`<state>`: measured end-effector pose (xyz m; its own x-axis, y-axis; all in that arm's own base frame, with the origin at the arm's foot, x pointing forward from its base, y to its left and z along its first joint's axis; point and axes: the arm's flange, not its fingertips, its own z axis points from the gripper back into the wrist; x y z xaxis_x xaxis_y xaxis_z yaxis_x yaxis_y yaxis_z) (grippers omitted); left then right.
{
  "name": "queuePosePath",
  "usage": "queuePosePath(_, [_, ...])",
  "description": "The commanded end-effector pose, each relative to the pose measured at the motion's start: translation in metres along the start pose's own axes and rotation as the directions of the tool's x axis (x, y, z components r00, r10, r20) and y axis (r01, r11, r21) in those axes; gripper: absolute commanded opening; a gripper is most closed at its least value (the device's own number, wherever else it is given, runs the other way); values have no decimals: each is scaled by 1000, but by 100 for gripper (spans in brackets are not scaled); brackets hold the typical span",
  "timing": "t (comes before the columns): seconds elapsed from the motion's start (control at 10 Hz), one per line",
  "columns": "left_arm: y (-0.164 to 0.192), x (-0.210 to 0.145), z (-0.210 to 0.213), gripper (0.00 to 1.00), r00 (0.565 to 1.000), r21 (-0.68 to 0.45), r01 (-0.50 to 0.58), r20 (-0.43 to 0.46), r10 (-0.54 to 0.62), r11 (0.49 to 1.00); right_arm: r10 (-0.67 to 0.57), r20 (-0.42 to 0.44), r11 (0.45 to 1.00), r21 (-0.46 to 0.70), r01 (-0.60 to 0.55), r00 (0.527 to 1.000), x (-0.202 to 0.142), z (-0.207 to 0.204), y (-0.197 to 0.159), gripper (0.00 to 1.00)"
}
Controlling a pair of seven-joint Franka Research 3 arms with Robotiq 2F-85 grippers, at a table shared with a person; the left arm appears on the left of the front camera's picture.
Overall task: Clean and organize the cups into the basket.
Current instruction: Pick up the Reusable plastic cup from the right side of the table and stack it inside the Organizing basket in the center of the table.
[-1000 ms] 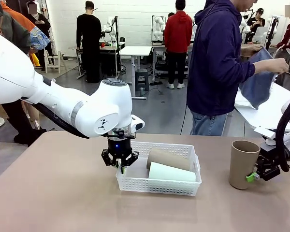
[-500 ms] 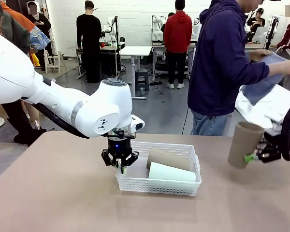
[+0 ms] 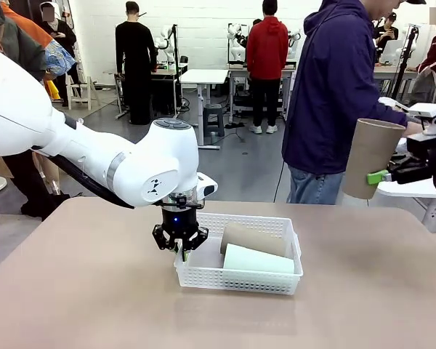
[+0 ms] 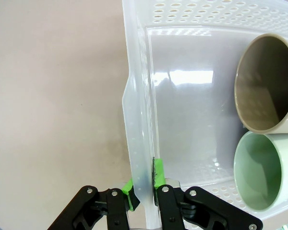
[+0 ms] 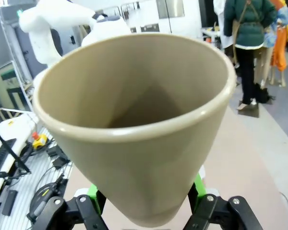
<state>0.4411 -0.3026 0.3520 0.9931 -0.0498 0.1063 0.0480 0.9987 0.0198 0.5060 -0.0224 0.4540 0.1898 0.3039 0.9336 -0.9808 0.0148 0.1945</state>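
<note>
The white lattice basket sits mid-table with a tan cup and a mint-green cup lying on their sides in it. My left gripper points down and is shut on the basket's left wall. In the left wrist view its green pads pinch the basket rim, with the tan cup and the mint cup showing their open mouths. At the far right my right gripper holds a second tan cup high above the table, slightly tilted. That cup sits between the fingers of my right gripper.
A person in a navy hoodie stands at the far side of the table, right of centre. A white-topped table lies behind the raised cup. Bare tabletop stretches left and in front of the basket.
My right gripper has lifted the tan cup off the table, up and slightly rightward, tilting it. The person's blue cloth has gone from sight. The left arm has stayed still.
</note>
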Motion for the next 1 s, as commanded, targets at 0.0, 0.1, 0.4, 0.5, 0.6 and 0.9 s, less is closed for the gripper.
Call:
queuePosePath(0.0, [1, -2, 2, 0, 1000, 0, 3, 6, -3, 1000, -48, -71, 999, -15, 47, 996, 4, -10, 2, 5])
queuePosePath(0.1, [1, -2, 2, 0, 1000, 0, 3, 6, -3, 1000, -44, -81, 999, -22, 43, 996, 5, -11, 3, 5])
queuePosePath(0.4, [1, -2, 2, 0, 1000, 0, 3, 6, -3, 1000, -16, -27, 1000, -5, 16, 1000, 8, -4, 2, 5])
queuePosePath(0.5, [1, -2, 2, 0, 1000, 0, 3, 6, -3, 1000, -16, -27, 1000, -5, 16, 1000, 8, -4, 2, 5])
queuePosePath(0.6, [1, -2, 2, 0, 1000, 0, 3, 6, -3, 1000, -16, -27, 1000, -5, 16, 1000, 8, -4, 2, 5])
queuePosePath(0.9, [1, -2, 2, 0, 1000, 0, 3, 6, -3, 1000, 28, -216, 999, -34, -36, 976, 32, -29, 17, 81])
